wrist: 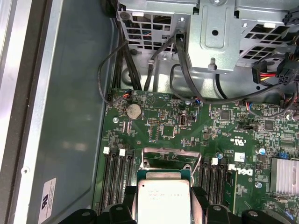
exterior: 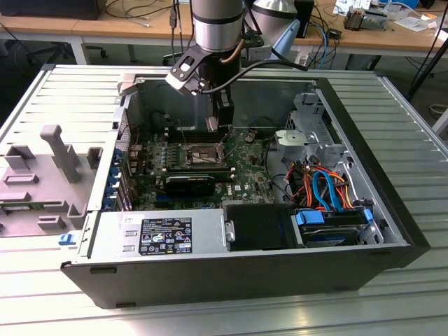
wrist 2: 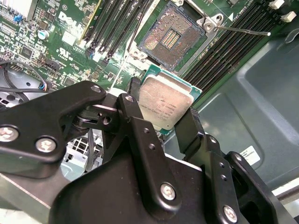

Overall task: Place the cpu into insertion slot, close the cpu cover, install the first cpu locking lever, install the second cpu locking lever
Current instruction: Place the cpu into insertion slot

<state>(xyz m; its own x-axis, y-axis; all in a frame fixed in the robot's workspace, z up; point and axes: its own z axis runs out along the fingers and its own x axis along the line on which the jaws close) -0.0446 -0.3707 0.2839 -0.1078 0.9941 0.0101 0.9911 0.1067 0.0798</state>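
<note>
Near insertion slot (wrist 2: 170,39) | gripper (wrist 2: 163,101) clamped on cpu (wrist 2: 164,106) | second wrist view: slot uncovered

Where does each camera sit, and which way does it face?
Exterior view: off-arm, looks down into open black computer case; grey arm shows.
First wrist view: on wrist, faces green motherboard; black fingers show.
Second wrist view: on wrist, faces dark square insertion slot; fingers show.
Shared: silver-grey square cpu between fingers.

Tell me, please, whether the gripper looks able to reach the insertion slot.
Probably yes: the gripper, shut on the cpu, hangs near the uncovered insertion slot, with nothing visible between them.
</note>
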